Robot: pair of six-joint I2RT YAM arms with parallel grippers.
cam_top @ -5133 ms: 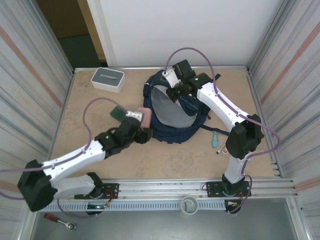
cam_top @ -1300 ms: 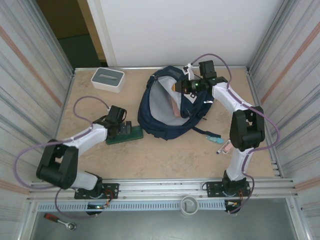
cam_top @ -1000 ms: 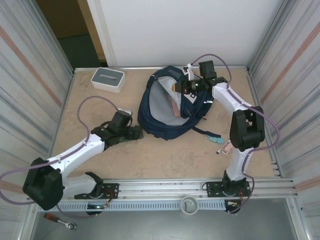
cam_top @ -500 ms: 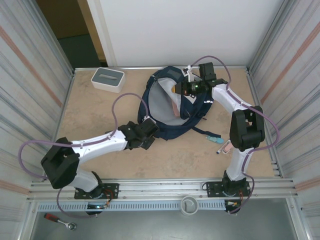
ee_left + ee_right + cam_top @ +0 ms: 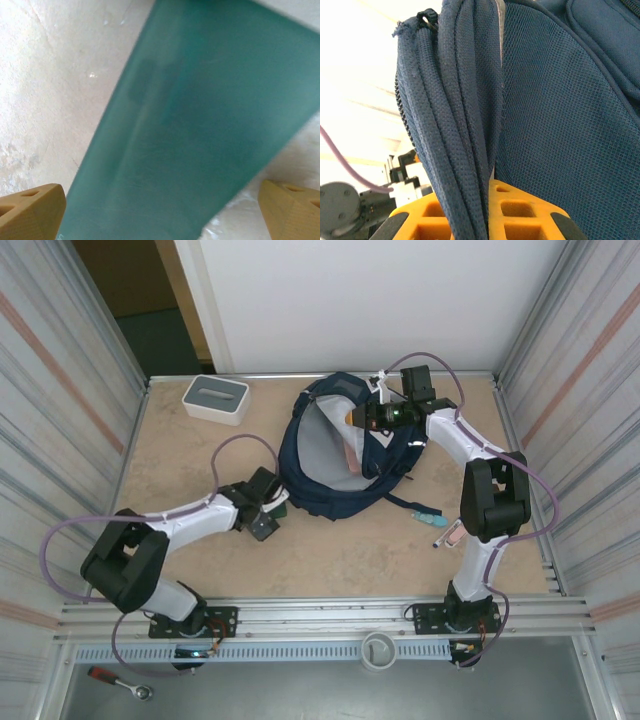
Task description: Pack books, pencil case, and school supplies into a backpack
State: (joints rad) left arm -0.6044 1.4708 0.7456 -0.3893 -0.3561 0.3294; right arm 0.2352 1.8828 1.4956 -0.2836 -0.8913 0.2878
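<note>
The navy backpack (image 5: 325, 485) lies at the table's middle with its mouth open. My right gripper (image 5: 362, 418) is shut on its upper rim and holds that rim up; in the right wrist view the folded fabric (image 5: 465, 125) runs between the orange fingers (image 5: 530, 215). A pink strip, the pencil case (image 5: 350, 453), shows inside the opening. My left gripper (image 5: 266, 514) stands open, low over a flat teal-green book (image 5: 200, 125) on the table just left of the backpack. The teal marker (image 5: 428, 512) and the pink-and-white pen (image 5: 446, 535) lie right of the backpack.
A white box with a grey top (image 5: 215, 398) stands at the back left. Metal walls close in both sides. Bare tabletop (image 5: 180, 455) lies left of the left arm and along the near edge.
My left gripper reached towards the backpack half a second ago and has drawn back to the left over the green book. The right gripper has held the rim still.
</note>
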